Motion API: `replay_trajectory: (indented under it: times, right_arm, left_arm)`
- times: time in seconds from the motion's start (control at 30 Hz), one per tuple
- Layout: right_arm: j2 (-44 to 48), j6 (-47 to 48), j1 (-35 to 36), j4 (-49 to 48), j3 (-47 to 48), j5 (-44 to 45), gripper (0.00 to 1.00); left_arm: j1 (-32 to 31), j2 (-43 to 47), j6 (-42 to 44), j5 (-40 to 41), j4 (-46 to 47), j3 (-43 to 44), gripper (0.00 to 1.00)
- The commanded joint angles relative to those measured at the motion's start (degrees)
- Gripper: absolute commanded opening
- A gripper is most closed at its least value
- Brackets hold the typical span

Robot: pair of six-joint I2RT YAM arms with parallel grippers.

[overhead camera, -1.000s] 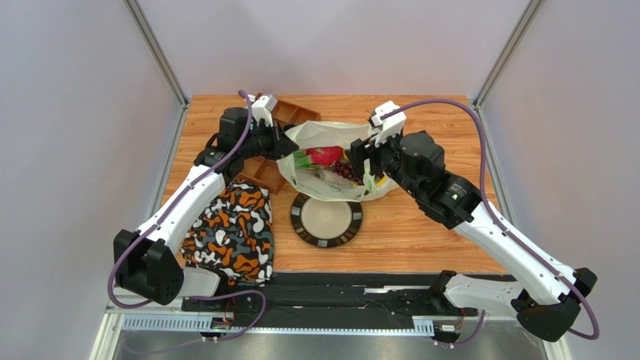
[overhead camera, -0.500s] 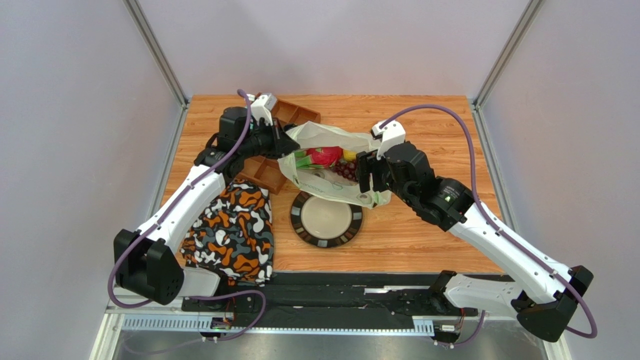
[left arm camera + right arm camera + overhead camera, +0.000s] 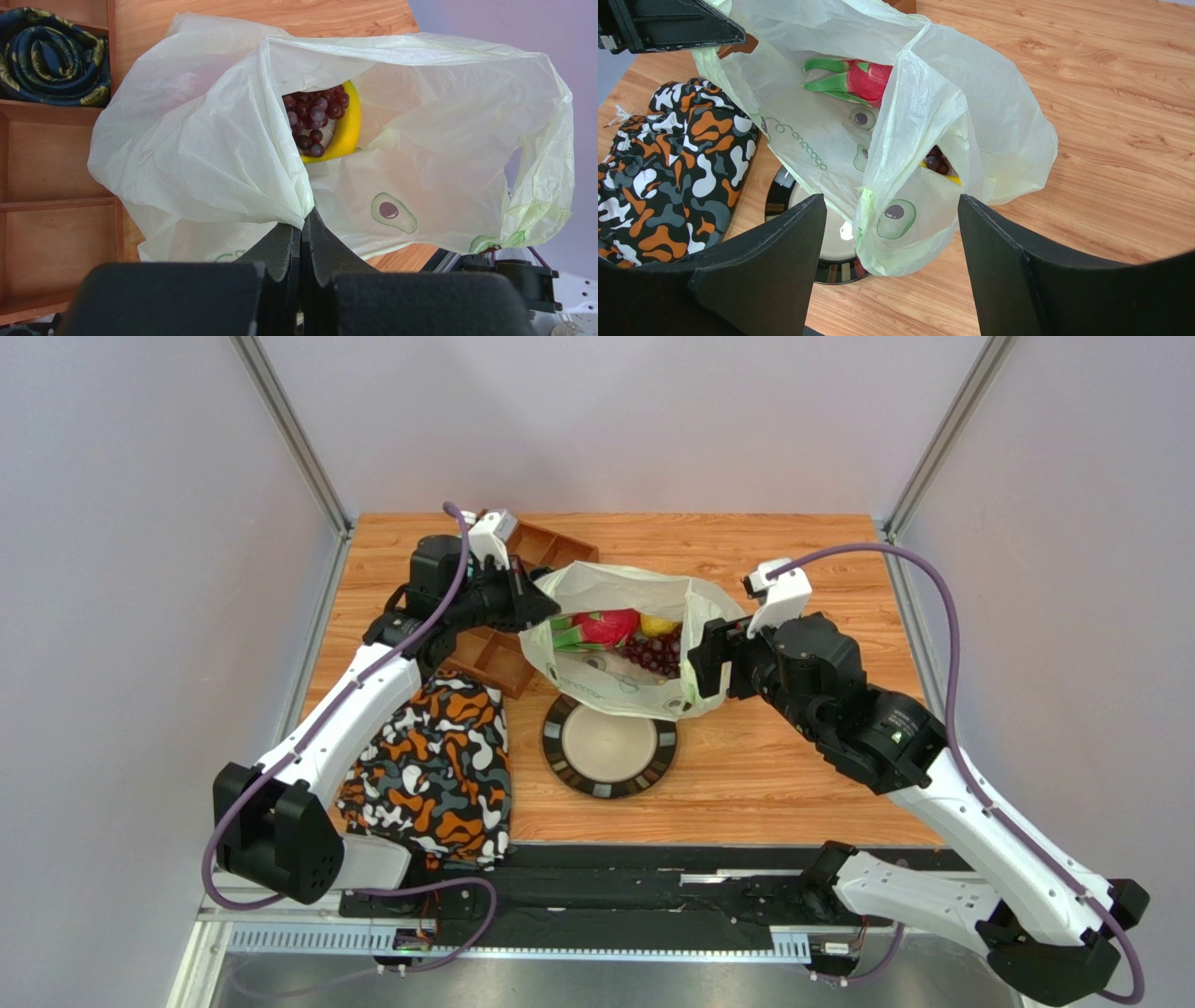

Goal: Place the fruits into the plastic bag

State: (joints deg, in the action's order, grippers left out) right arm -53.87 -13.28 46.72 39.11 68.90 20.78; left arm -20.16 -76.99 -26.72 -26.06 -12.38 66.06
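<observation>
Dragon fruit (image 3: 868, 77), grapes (image 3: 314, 119) and banana (image 3: 349, 129) lie inside the plastic bag (image 3: 435, 140), its rim clenched by the left tool (image 3: 302, 231), the right tool (image 3: 889, 210) spread wide beside it.

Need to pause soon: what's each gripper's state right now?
Left gripper: shut on the plastic bag.
Right gripper: open, holding nothing.

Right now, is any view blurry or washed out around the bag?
Top external: evenly lit, sharp, soft shadows only. Left wrist: plastic bag bright but not blown out; left gripper dark, little detail. Right wrist: bag sharp, right gripper a dark, featureless foreground.
</observation>
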Motion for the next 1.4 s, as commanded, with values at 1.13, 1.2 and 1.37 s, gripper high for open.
replay_trajectory:
  times: [1.13, 1.2, 1.37]
  right_arm:
    - [-12.58, 11.44, -26.5, -11.34, 17.07, 1.89, 0.0]
    - [-12.4, 9.77, -28.16, -11.43, 13.12, 2.78, 0.0]
    - [-11.79, 9.06, -28.97, -10.81, 10.64, 5.15, 0.01]
  left_arm:
    - [-2.16, -14.65, -3.69, -11.28, 24.16, 17.51, 0.0]
    - [-3.21, -17.91, -3.52, -12.17, 24.16, 19.01, 0.0]
    - [-5.41, -20.13, -2.37, -11.99, 24.16, 20.95, 0.03]
